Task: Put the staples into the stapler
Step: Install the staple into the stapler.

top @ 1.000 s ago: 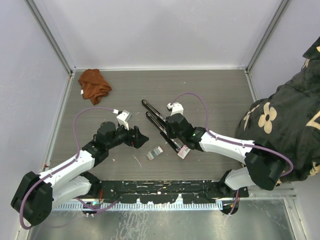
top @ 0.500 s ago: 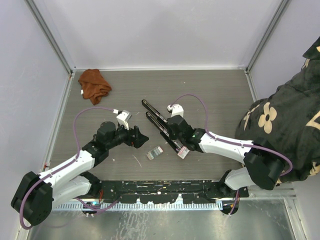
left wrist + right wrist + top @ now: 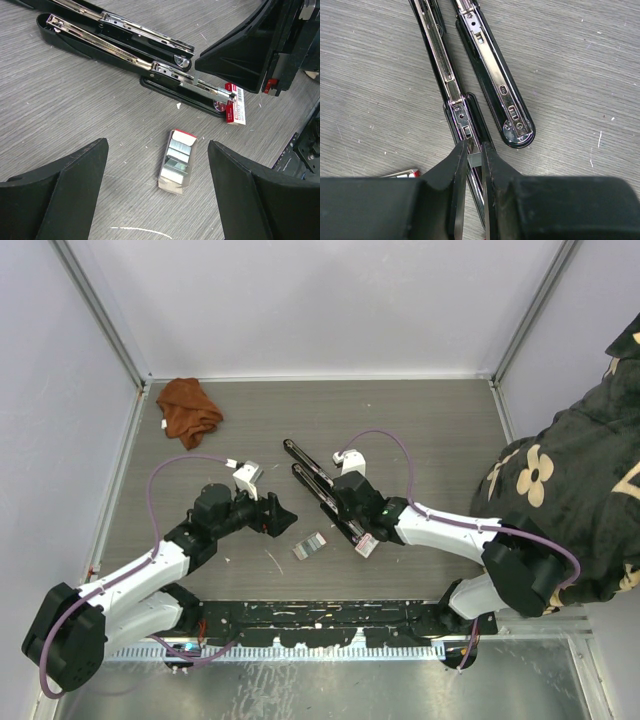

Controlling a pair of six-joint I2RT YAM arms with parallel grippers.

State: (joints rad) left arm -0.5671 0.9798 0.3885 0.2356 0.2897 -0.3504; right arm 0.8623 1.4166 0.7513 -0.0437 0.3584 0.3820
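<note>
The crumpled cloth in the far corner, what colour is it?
The cloth is rusty orange-brown, seen only in the top external view.

Two robot arms. The left arm (image 3: 150, 570) and the right arm (image 3: 450, 530) each have glossy white link shells joined by bulky, rounded black joints. A thin purple cable (image 3: 165, 472) runs along each arm to a small white camera block (image 3: 247, 478) at the wrist. A tiny green light (image 3: 386, 508) glows near the right wrist. The left gripper (image 3: 281, 514) and the right gripper (image 3: 474, 148) are matte black, with broad wedge-shaped fingers (image 3: 65, 195) tapering to blunt tips. The right gripper's body carries a small red tab (image 3: 270, 86).
</note>
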